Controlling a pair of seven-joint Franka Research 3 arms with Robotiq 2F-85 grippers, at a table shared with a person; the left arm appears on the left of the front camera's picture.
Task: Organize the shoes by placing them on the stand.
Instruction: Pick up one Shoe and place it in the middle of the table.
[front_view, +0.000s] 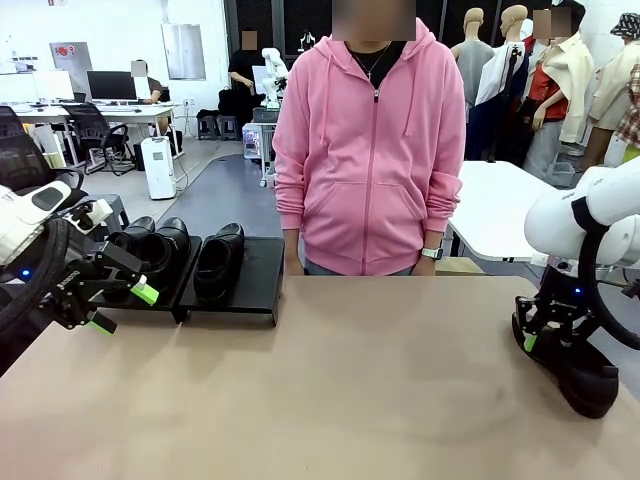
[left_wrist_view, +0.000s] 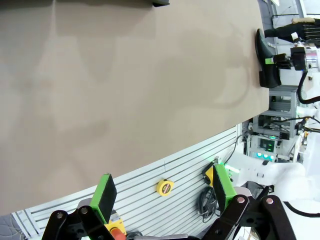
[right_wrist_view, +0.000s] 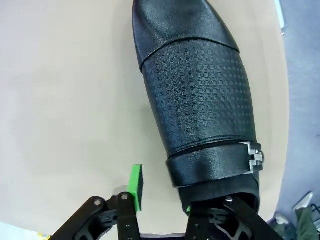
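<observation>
- Right end effector (front_view: 543, 335) is low over the bench (front_view: 330, 390) at its right edge, at the heel end of a single black shoe (front_view: 580, 375).
- In the right wrist view one green pad (right_wrist_view: 135, 186) stands clear on the outside of that shoe (right_wrist_view: 200, 95); the other finger goes into the shoe's opening behind the strap. Jaws are part-way in; whether they have yet gripped the shoe wall cannot be told.
- The shoe lies flat on the bench, toe pointing away from the wrist, its buckle on the side toward the bench edge.
- Left end effector (front_view: 118, 308) hovers at the bench's left side, fingers spread wide, nothing between them; the left wrist view shows both green pads (left_wrist_view: 102, 195) well apart.
- The stand (front_view: 250, 285) sits at the far left of the bench, with three shoes (front_view: 218, 262) on it.
- A person in a pink hoodie (front_view: 365, 150) stands at the far side.
</observation>
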